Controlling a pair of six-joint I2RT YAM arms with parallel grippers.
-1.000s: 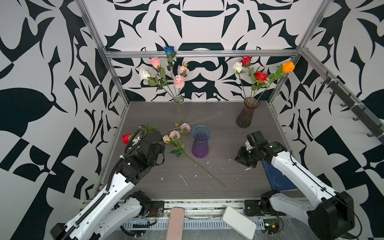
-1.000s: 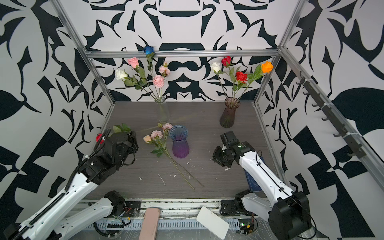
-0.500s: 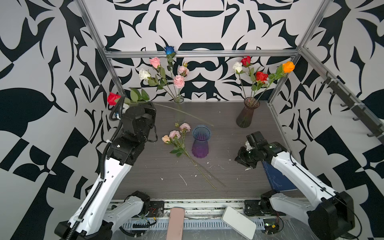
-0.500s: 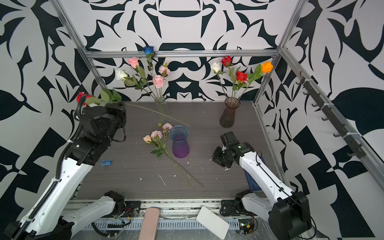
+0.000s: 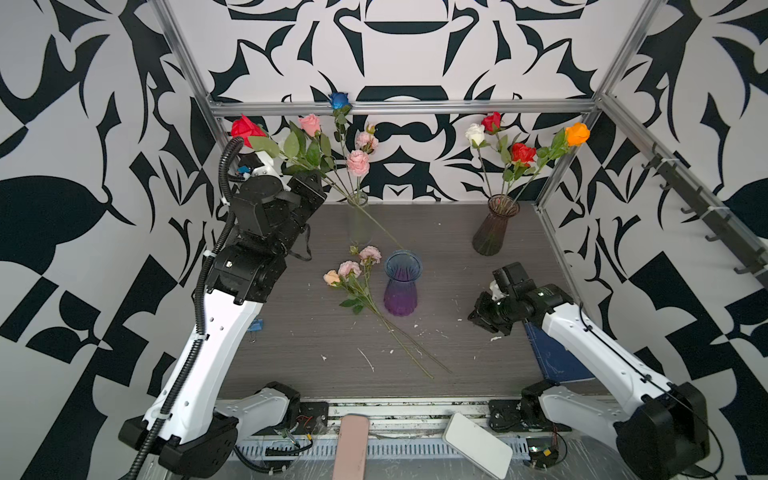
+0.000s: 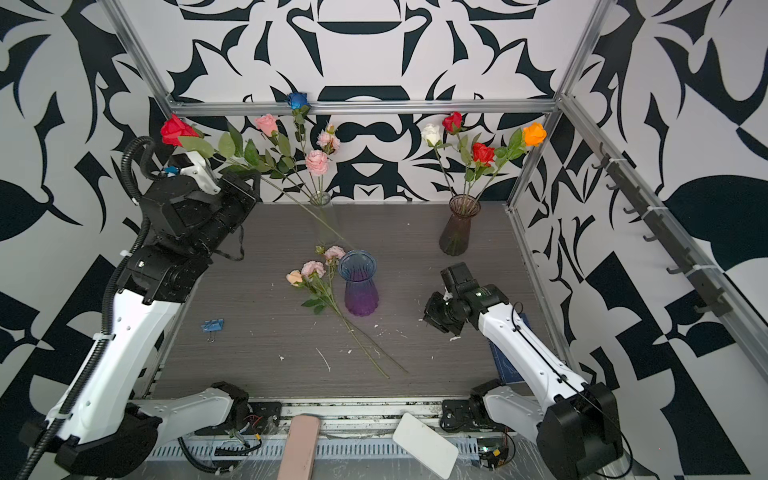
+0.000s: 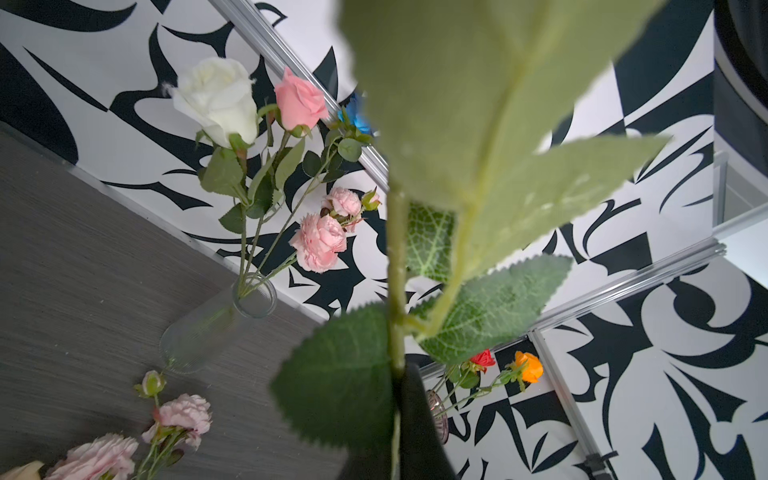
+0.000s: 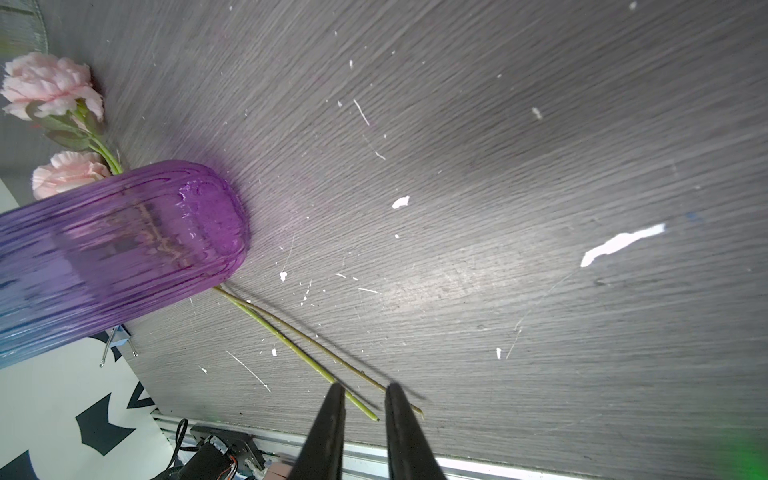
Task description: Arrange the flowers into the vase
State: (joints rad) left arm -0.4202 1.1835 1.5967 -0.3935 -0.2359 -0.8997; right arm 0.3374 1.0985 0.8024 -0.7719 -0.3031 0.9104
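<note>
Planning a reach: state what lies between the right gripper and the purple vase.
Only bare tabletop with white flecks separates right gripper from purple vase, seen in both top views.

Purple vase (image 8: 116,245) mouth cropped, wrist view.

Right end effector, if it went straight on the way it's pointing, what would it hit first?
Probably the bare table top, which the right end effector tilts down toward. The loose flower stems end right by its tips, so it might graze those first; depth is unclear.
</note>
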